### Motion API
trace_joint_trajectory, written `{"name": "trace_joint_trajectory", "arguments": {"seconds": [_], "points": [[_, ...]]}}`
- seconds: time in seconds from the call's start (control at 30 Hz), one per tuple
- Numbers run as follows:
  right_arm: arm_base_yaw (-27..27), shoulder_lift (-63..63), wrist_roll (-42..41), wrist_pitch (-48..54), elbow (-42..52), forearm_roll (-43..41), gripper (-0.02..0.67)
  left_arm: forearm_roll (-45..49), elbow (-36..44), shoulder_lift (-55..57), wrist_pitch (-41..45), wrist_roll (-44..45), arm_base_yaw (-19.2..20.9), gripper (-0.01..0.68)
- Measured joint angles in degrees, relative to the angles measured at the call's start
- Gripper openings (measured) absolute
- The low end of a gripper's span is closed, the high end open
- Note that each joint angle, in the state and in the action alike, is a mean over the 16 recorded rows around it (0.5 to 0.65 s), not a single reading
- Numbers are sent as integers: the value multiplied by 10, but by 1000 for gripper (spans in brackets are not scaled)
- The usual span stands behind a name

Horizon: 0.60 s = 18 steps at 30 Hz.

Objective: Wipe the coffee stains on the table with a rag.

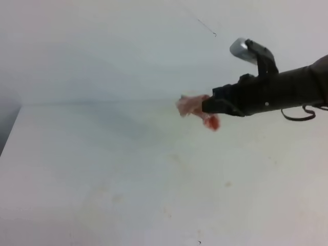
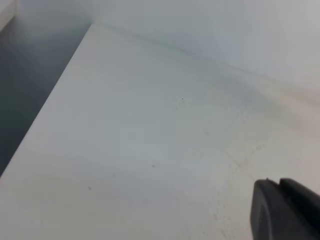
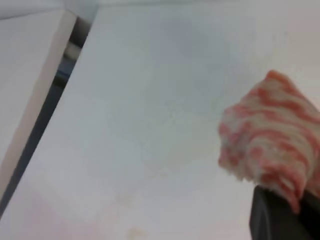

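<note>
My right gripper (image 1: 206, 107) reaches in from the right and is shut on the pink-and-white rag (image 1: 193, 107), holding it in the air above the back of the white table (image 1: 102, 154). In the right wrist view the rag (image 3: 272, 140) bulges out past the dark fingertips (image 3: 280, 215). No distinct tan-brown coffee blotch shows; I see only faint yellowish smudges (image 1: 102, 197) and a tiny tan speck (image 1: 227, 183). Of the left gripper only a dark finger (image 2: 285, 210) shows, low over the table at the left wrist view's bottom right.
The white wall (image 1: 102, 46) rises behind the table. The table's left edge drops to a dark gap (image 1: 6, 130), which also shows in the left wrist view (image 2: 25, 90). A small dark mark (image 1: 214, 34) is on the wall.
</note>
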Motion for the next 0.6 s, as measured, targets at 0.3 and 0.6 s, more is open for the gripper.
{"name": "trace_joint_trajectory", "arguments": {"seconds": [0.3,0.6], "points": [[-4,-115,87,-31,0,-218,26,0,0,0,0,0,0,-1],[-4,-152,258,0,0,-487,26,0,0,0,-1,0,0,-1]]}}
